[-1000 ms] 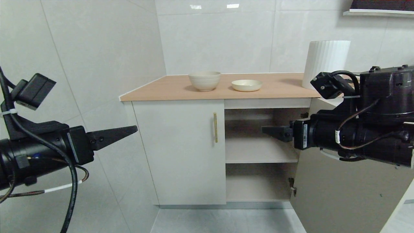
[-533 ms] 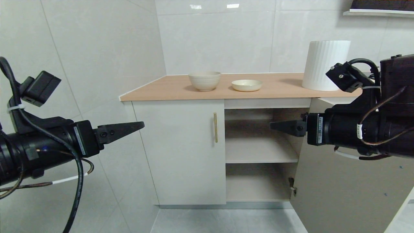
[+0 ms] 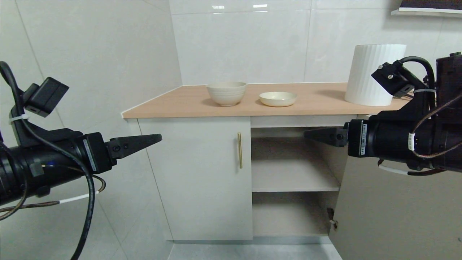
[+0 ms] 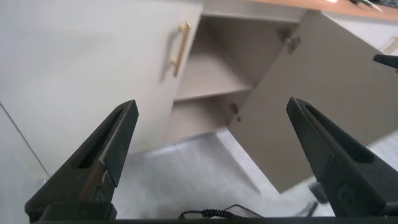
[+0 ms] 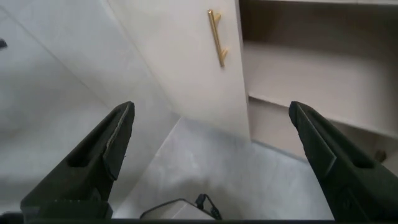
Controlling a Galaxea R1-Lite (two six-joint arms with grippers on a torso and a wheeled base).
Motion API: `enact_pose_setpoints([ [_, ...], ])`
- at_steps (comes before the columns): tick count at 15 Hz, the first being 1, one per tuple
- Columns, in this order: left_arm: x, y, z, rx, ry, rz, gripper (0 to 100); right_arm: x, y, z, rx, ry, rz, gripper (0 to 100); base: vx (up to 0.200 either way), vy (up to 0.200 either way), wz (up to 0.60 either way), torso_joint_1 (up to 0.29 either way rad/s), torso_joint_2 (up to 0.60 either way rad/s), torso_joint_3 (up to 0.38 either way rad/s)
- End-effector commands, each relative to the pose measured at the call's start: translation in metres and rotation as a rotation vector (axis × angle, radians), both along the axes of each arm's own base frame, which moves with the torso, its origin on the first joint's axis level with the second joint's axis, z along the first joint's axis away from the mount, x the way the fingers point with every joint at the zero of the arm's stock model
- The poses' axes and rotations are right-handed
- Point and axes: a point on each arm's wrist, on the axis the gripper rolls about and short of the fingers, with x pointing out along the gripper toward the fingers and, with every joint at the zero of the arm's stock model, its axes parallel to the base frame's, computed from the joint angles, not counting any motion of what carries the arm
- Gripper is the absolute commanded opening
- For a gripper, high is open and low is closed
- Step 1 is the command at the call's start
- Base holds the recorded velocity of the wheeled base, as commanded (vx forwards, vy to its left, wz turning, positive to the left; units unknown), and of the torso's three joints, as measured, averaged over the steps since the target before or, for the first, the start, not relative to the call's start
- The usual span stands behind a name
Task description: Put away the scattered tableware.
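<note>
In the last second the whole head view shifts a little, so I think the camera moves, not the tableware. The bowl (image 3: 226,93) and the dish (image 3: 278,98) stand side by side on the counter (image 3: 173,106), near each other but not touching, with the bowl on the left. A tall white container (image 3: 373,74) stands farther right on the same top.

Compared with the cabinet, my right gripper (image 3: 309,134) has come up. A second ago it was in front of the space above the shelf (image 3: 288,178); now it is level with the top edge of the open compartment, just under the counter. The left gripper (image 3: 157,138) has stayed at about the same height and is in front of the wall, well apart from the closed left door (image 3: 202,180). Both wrist views show the jaws spread wide, and they hold nothing.

The right door (image 3: 389,216) stands open, so I judge that the opening step is done and the right arm is lifting for the first pick. The right gripper is the nearer one to the dish, but it must first get above the counter edge. The dish is low and shallow, so the grasp on its rim may slip.
</note>
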Motion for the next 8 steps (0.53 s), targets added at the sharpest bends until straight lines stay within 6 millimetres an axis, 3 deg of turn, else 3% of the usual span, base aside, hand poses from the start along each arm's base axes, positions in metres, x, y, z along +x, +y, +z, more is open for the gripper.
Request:
enact_pose_setpoints([
  [1,0.0031,-0.0007,-0.0025,0.002,0.013,0.001,100,0.0002,0.0004,0.0001,0.001,0.000,0.001,100,0.200,0.000,0.00,0.002,0.00,-0.002],
  [8,0.0085,-0.0019,-0.0075,0.005,0.036,-0.001,100,0.0005,0.0007,-0.0026,-0.008,0.014,0.004,100,0.200,0.000,0.00,0.000,0.00,0.000],
])
